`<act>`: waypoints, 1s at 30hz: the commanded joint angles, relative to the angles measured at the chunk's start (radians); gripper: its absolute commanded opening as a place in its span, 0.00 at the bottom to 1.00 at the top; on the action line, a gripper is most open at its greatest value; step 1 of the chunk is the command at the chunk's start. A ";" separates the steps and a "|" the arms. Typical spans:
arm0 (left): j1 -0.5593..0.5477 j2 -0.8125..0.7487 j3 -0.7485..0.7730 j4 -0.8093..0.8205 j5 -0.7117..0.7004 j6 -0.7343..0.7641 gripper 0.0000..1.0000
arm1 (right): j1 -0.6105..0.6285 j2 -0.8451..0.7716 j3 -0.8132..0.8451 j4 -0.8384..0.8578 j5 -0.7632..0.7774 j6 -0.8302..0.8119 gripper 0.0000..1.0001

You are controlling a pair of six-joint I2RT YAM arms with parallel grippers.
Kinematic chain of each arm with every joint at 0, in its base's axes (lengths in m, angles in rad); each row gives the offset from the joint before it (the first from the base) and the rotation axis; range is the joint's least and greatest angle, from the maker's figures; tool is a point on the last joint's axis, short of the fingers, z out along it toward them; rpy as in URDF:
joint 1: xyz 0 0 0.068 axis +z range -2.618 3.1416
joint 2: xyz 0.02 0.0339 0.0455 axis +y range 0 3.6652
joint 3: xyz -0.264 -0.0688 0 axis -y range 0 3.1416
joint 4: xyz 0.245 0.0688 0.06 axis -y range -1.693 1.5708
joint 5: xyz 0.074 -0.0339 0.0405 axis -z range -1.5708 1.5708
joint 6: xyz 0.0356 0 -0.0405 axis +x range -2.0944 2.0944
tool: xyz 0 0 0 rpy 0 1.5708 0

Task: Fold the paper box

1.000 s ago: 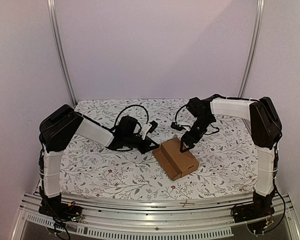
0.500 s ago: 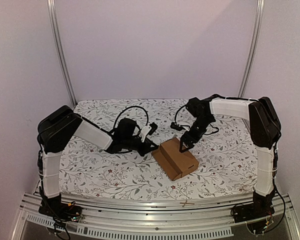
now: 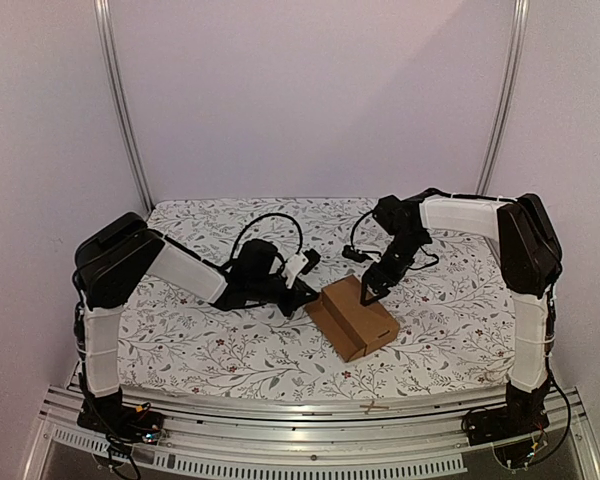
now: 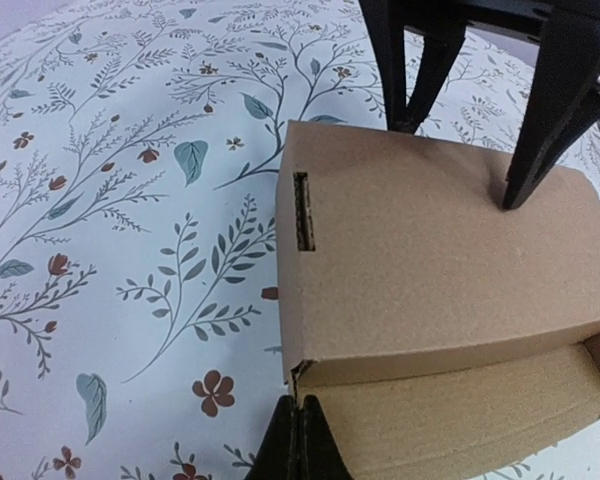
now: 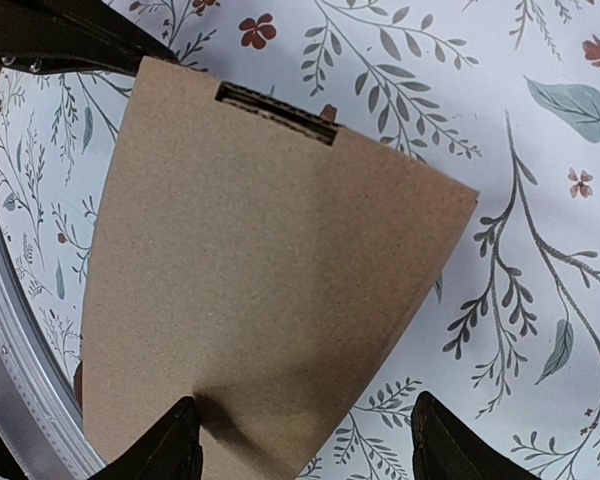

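Observation:
The paper box [image 3: 352,317] is a brown cardboard carton lying on the flowered cloth, with a slot [image 4: 302,211] in its top panel and one long side open [image 4: 460,415]. My left gripper [image 4: 300,428] is shut, and its tips touch the box's far left corner. My right gripper [image 5: 302,415] stands open over the box's far end [image 3: 368,290]. One of its fingertips [image 5: 183,418] presses on the top panel. The other fingertip [image 5: 425,410] hangs past the box's edge above the cloth. Both right fingers [image 4: 545,120] show in the left wrist view.
The flowered cloth [image 3: 200,340] covers the table. A metal rail [image 3: 310,410] runs along the near edge, seen also as a curved rim [image 5: 20,330] in the right wrist view. Two upright metal posts [image 3: 120,100] stand at the back corners against the plain wall.
My left arm has shifted slightly to the right, bringing its shut tips against the box's corner. The right arm and the box have not moved.

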 commanded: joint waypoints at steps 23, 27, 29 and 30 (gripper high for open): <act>-0.069 -0.027 0.082 -0.088 -0.072 -0.046 0.00 | 0.025 0.033 -0.015 -0.003 0.018 -0.093 0.69; -0.073 -0.036 0.093 -0.102 -0.067 -0.042 0.00 | 0.031 0.030 -0.016 0.000 0.015 -0.100 0.69; -0.076 -0.041 0.096 -0.107 -0.067 -0.035 0.00 | 0.034 0.030 -0.016 0.002 0.007 -0.103 0.69; -0.078 -0.042 0.097 -0.107 -0.066 -0.032 0.00 | 0.034 0.029 -0.016 0.003 0.003 -0.105 0.69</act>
